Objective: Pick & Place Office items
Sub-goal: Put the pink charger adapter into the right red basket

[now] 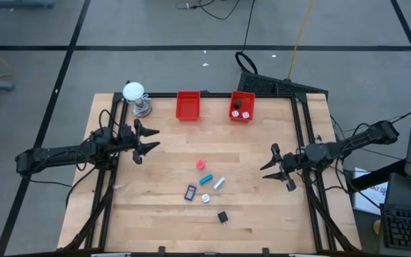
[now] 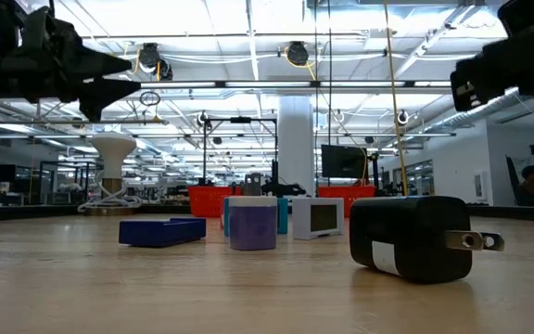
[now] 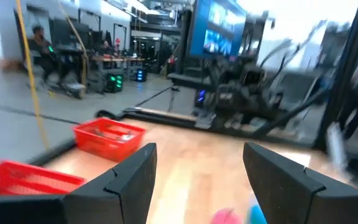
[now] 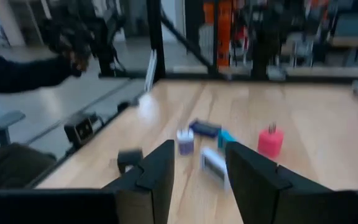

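The office items lie in a loose cluster at mid-table: a pink piece, a cyan piece, a pale blue piece, a dark flat rectangle, a white round piece and a black cube. In the low view the black cube proves to be a plug adapter lying on its side. My left gripper hovers open to the left of the cluster. My right gripper hovers open to its right. Both point toward the cluster and touch nothing.
Two red bins stand at the table's far edge, and the right one has small things in it. A white ball on a metal stand is at the far left corner. Bare wood lies between each gripper and the cluster.
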Robot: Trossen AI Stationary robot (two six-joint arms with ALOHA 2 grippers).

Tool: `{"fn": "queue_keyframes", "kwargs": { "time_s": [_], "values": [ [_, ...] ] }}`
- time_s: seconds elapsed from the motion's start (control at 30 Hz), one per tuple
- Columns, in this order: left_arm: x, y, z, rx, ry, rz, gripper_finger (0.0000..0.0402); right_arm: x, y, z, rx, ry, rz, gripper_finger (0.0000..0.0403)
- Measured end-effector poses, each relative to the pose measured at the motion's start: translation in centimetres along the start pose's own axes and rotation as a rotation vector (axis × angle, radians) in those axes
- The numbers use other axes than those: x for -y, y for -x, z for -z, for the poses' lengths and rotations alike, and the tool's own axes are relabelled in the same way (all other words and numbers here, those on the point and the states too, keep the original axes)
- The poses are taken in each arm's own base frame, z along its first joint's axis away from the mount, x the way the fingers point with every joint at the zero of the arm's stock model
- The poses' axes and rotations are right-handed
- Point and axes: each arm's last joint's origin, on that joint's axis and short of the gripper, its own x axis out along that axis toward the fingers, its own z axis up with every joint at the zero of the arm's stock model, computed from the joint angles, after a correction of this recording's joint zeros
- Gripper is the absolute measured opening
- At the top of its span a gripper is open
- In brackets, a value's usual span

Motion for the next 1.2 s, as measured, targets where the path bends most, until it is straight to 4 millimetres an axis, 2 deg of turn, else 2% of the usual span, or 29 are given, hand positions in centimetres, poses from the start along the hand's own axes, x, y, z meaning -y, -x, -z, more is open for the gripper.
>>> {"fn": "queue_keyframes", "kwargs": {
  "time_s": [0.07, 0.17, 0.37, 0.47, 0.6, 0.73, 0.83, 0.9, 1.07, 1.2],
  "values": [
    [0.0, 0.0, -0.2, 0.019, 0.08, 0.002, 0.0244, 0.0, 0.1, 0.0, 0.061, 0.03, -0.004, 0.0132],
    [0.0, 0.0, -0.4, 0.047, 0.124, -0.01, 0.0244, 0.0, 0.2, -0.9, 0.171, 0.063, 0.008, 0.0132],
    [-0.1, 0.0, -0.4, 0.046, 0.171, -0.033, 0.0244, 0.4, 0.2, -1.0, 0.182, 0.055, 0.144, 0.0132],
    [-0.1, 0.0, -0.4, 0.052, 0.179, -0.04, 0.0244, 0.4, 0.2, -1.0, 0.181, 0.054, 0.15, 0.0132],
    [0.3, -0.2, -0.6, 0.076, 0.392, 0.008, 0.0244, 0.4, 0.2, -1.0, 0.18, 0.058, 0.148, 0.0132],
    [1.5, -1.1, 0.5, -0.028, 0.521, 0.023, 0.0244, 0.4, 0.2, -1.0, 0.177, 0.096, 0.151, 0.0132],
    [3.0, -2.3, 1.0, -0.105, 0.534, -0.055, 0.0244, 0.4, 0.2, -1.0, 0.177, 0.103, 0.151, 0.0132],
    [4.4, -3.5, 0.9, -0.164, 0.466, -0.075, 0.0244, 0.4, 0.2, -1.0, 0.177, 0.103, 0.151, 0.0132],
    [9.1, -8.0, 0.7, -0.308, 0.244, -0.03, 0.0244, 0.4, 0.2, -1.0, 0.173, 0.145, 0.155, 0.0132],
    [12.0, -11.6, 2.2, -0.443, 0.13, -0.056, 0.0244, 0.4, 0.2, -1.0, 0.169, 0.188, 0.159, 0.0132]
  ]
}}
